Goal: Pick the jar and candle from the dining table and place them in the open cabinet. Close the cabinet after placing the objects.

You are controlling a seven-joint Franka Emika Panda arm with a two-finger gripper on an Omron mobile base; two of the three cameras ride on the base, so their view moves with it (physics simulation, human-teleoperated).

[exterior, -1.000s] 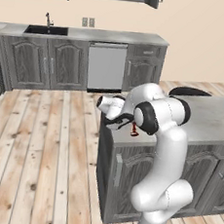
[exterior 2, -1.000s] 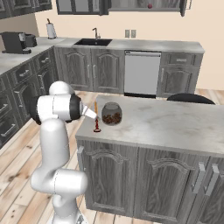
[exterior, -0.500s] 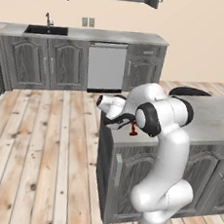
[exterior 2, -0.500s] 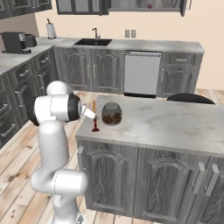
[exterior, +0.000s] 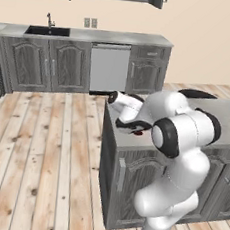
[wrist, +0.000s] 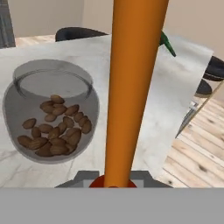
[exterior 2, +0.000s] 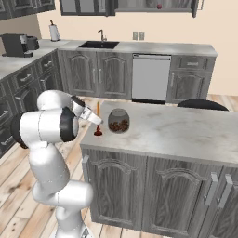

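The candle [exterior 2: 98, 109], a thin orange taper in a dark red holder, stands near the left end of the dining table [exterior 2: 186, 135]. My gripper [exterior 2: 96, 122] reaches in from the left and is shut on the candle low on its stem. In the hand view the candle [wrist: 131, 87] rises right up the middle, very close. The jar [exterior 2: 119, 121], clear glass with brown nuts, sits just right of the candle and apart from it; the hand view shows the jar [wrist: 50, 118] at left. The open cabinet [exterior 2: 158, 5] hangs on the far wall. In the left base view my arm hides the jar; the gripper [exterior: 136, 125] is over the candle's red holder [exterior: 138, 133].
A small green object [wrist: 166, 43] lies farther along the marble top. Dark stools [exterior 2: 202, 104] stand behind the table. Along the back wall run the sink [exterior 2: 100, 45], a dishwasher [exterior 2: 148, 78] and base cabinets. A red ball [exterior 2: 159, 6] rests inside the wall cabinet.
The gripper has closed in on the candle's stem. The arm has moved noticeably; the candle and the jar have barely moved.
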